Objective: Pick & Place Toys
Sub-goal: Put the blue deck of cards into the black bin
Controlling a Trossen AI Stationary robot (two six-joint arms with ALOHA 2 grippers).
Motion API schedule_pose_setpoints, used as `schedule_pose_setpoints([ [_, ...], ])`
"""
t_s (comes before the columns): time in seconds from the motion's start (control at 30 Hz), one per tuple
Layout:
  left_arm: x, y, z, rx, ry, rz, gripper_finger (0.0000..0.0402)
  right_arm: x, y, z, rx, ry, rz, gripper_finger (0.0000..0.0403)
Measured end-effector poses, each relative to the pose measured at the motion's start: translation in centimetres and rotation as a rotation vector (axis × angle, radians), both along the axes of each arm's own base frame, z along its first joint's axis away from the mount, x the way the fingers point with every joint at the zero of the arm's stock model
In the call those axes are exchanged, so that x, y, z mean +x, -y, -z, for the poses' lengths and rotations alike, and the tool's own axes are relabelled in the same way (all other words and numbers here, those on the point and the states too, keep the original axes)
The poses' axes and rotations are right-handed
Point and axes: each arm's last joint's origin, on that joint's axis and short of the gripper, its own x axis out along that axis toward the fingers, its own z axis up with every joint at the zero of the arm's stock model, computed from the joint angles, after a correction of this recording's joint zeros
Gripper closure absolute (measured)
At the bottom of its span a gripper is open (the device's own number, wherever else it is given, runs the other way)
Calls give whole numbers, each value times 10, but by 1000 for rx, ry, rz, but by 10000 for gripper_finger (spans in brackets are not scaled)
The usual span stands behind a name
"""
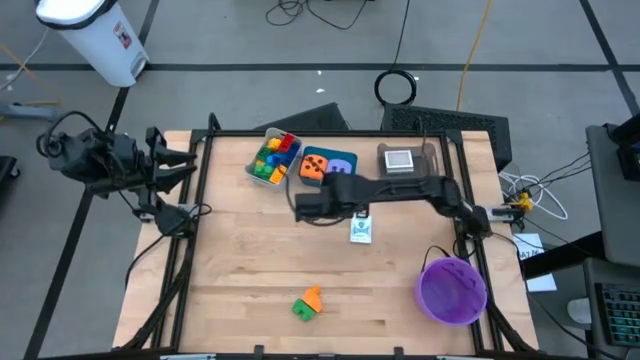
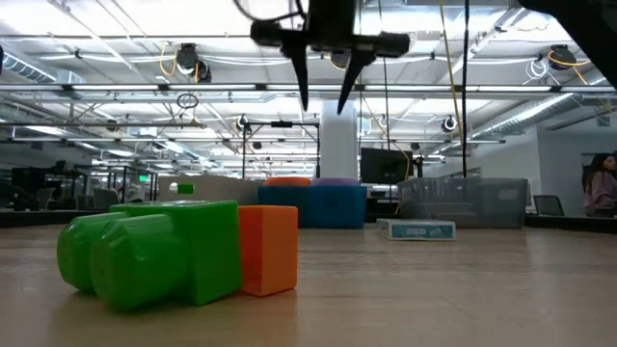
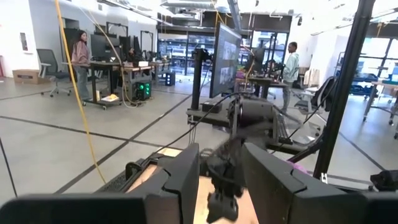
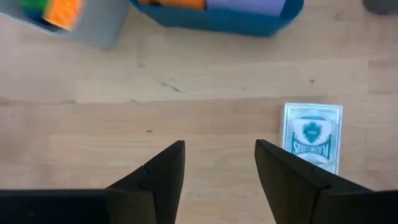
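A green brick [image 1: 300,309] and an orange brick [image 1: 313,297] lie joined on the table near its front edge, also seen in the low view as the green brick [image 2: 149,255] and the orange brick [image 2: 268,249]. A white-and-teal card pack [image 1: 361,230] lies flat mid-table. My right gripper [image 1: 303,210] hangs open high above the bare wood, fingers pointing steeply down [image 2: 326,104], left of the card pack [image 4: 312,137] and with nothing between them [image 4: 219,158]. My left gripper [image 1: 190,163] waits open off the table's left edge.
Along the far edge stand a grey tray [image 1: 272,158] of coloured bricks, a teal tray [image 1: 340,160] with an orange and a purple die, and a clear tray [image 1: 405,160] holding a card. A purple bowl [image 1: 452,290] sits front right. Bare wood lies between.
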Motion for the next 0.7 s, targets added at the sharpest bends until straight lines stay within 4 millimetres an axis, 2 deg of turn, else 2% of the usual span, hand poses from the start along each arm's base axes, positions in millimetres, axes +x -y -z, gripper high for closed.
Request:
schedule_pose_setpoints([
  [0.13, 0, 0, 4, -12, -22, 2, 275, 10, -2, 21, 35, -57, -8, 216],
  [0.23, 0, 0, 6, -27, -35, 4, 275, 17, -3, 30, 39, -80, -105, 216],
  [0.33, 0, 0, 7, -34, -38, 4, 275, 15, -3, 32, 9, -138, -195, 216],
  [0.57, 0, 0, 7, -55, -36, 5, 275, 10, 0, 29, -75, -206, -240, 216],
  [0.7, 0, 0, 7, -58, -35, 6, 275, 8, 0, 27, -60, -205, -242, 209],
])
